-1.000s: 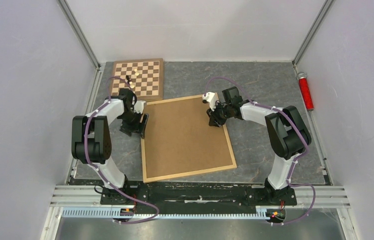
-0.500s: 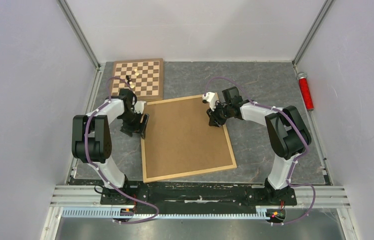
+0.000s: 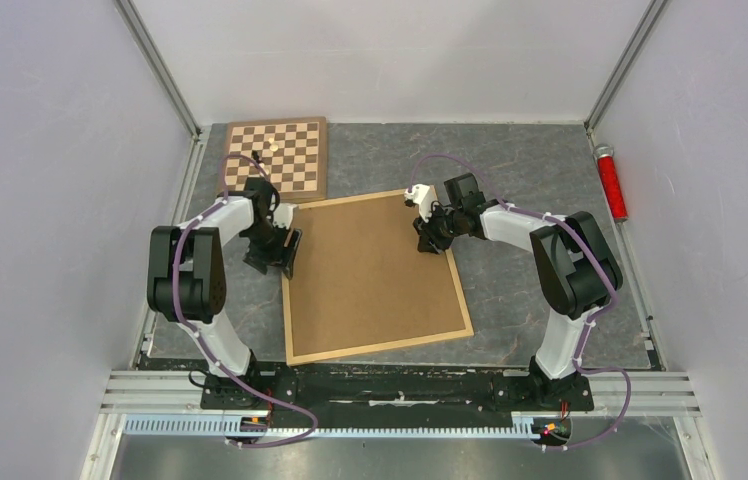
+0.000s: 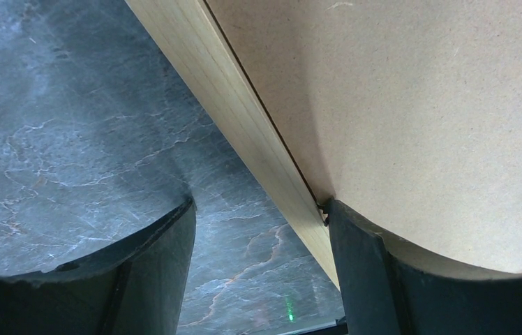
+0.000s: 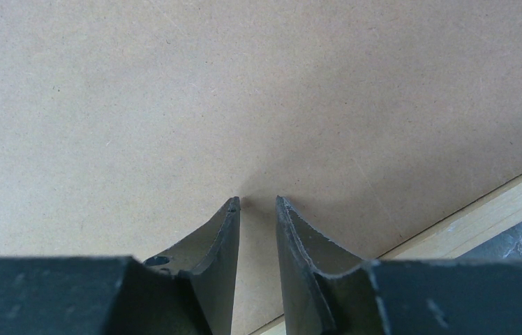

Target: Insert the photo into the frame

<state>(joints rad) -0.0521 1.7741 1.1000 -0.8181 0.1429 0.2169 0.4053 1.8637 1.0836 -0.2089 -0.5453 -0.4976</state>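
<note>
since the frame [image 3: 380, 348] lies face down on the bench [image 3: 530, 170] with its brown backing [image 3: 370, 270] in place, we see no photo, presumably beneath. our left jaws gape empty astride its left edge; our right jaws, barely parted and empty, touch the backing, likely seating it.

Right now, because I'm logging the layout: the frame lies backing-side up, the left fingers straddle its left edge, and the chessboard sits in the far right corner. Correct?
Not quite: the chessboard sits in the far left corner, as the top external view shows. The rest stands: the frame lies backing-side up and the left fingers straddle its left edge.
</note>
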